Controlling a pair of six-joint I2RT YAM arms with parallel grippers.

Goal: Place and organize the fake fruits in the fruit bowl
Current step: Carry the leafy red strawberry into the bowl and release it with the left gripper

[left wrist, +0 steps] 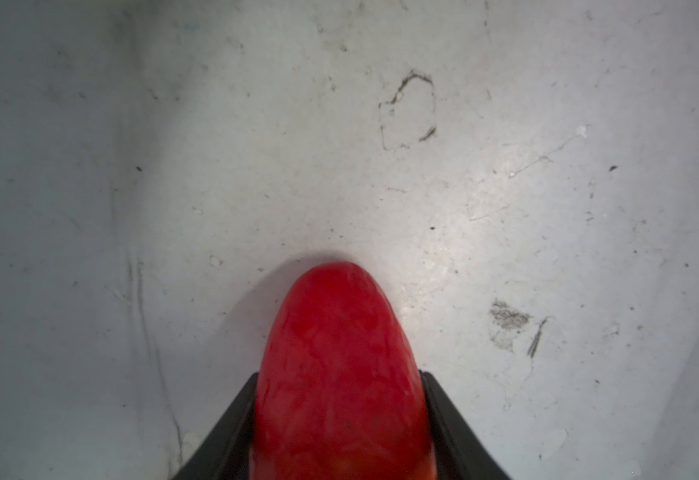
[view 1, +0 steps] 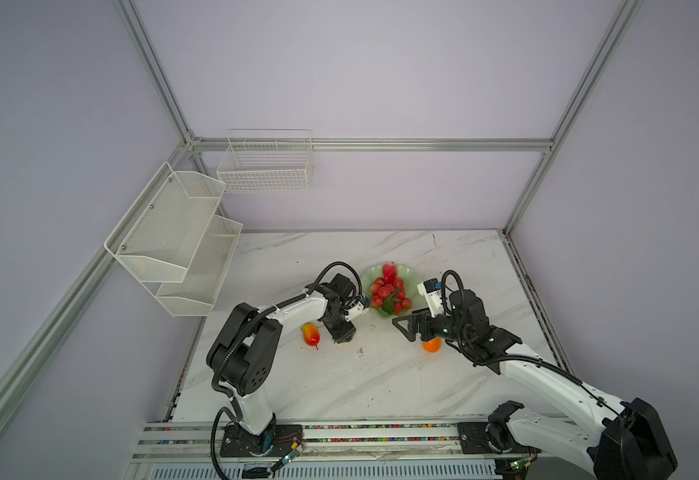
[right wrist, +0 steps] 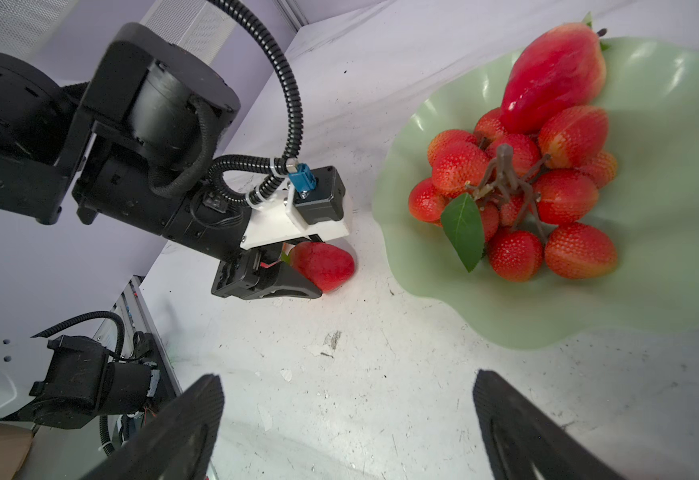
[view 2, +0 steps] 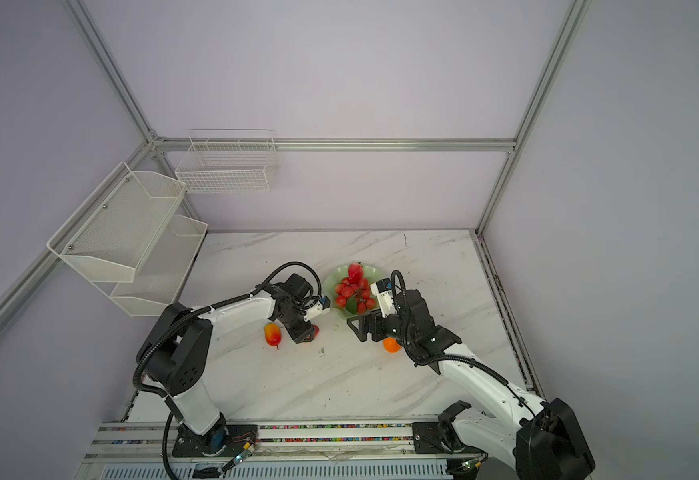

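Observation:
My left gripper (left wrist: 339,378) is shut on a red strawberry (left wrist: 331,324) lying on the marble table, left of the fruit bowl (view 1: 412,276); the right wrist view shows that gripper (right wrist: 298,282) and that strawberry (right wrist: 325,266) too. In the mint-green bowl (right wrist: 672,232) lie a red lychee cluster with a green leaf (right wrist: 518,187) and a second strawberry (right wrist: 551,79). A red-yellow oblong fruit (view 1: 310,333) rests on the table beside the left arm. The orange (view 1: 432,345) sits partly hidden under the right arm. My right gripper (right wrist: 348,380) hangs open and empty just in front of the bowl.
Two white mesh baskets (view 1: 173,241) hang on the left wall and a wire basket (view 1: 264,166) on the back wall. A metal rail (view 1: 339,432) carrying both arm bases runs along the table's front edge. Aluminium frame posts (view 1: 526,270) border the right side.

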